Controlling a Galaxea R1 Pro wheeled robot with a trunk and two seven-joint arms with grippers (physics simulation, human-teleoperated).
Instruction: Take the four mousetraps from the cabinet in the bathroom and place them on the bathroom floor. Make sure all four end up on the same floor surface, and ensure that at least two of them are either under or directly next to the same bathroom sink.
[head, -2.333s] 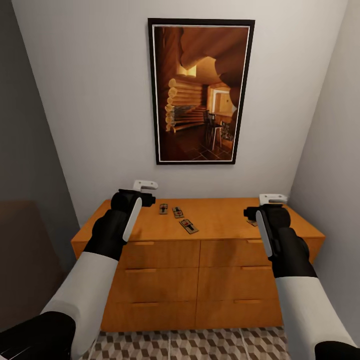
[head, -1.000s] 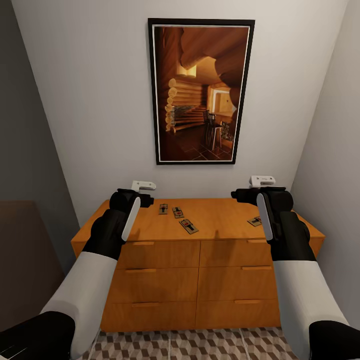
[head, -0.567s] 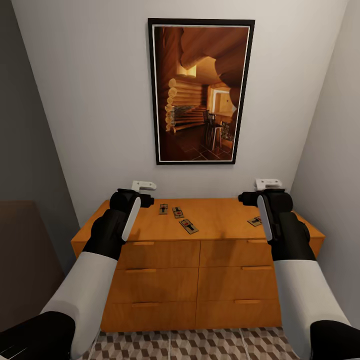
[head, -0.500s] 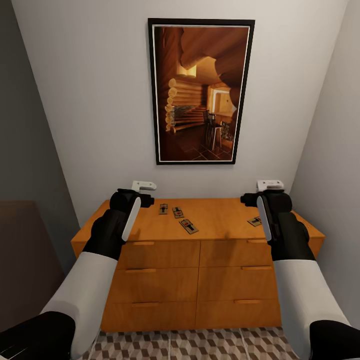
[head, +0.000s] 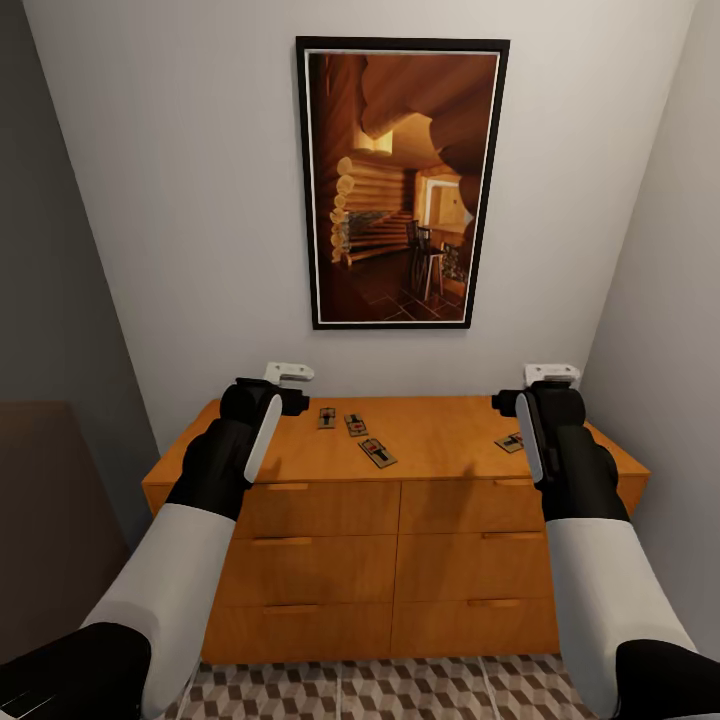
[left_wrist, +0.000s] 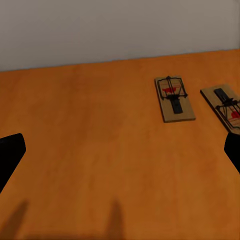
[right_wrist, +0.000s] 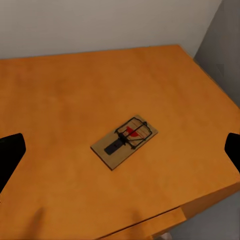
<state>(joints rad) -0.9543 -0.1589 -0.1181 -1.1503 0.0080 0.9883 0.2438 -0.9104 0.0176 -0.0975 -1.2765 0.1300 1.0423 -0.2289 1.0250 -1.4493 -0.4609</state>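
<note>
1. Here, the left end effector is spread wide; in the left wrist view its two dark fingertips sit at opposite edges of the frame, with bare wood between them and nothing gripped.
2. The right end effector is likewise apart and empty; in the right wrist view one mousetrap lies flat between its fingertips, not touched.
3. In the head view both end effectors are hard to make out: the left end effector and right end effector are mostly hidden behind their own black wrists, so jaw spacing cannot be read there.
4. The left wrist view gives detail that the head view lacks: a near mousetrap with dark wire and a red patch, and a second mousetrap cut off by the frame edge and a fingertip.
5. The head view shows the layout: three mousetraps grouped near the middle of the cabinet top, a fourth mousetrap well apart towards the right, partly covered by the right wrist.
6. The cabinet top serves as the bench; all four traps lie on it.
7. Beyond: a framed picture on the wall above, and a strip of bathroom floor at the cabinet's foot.
</note>
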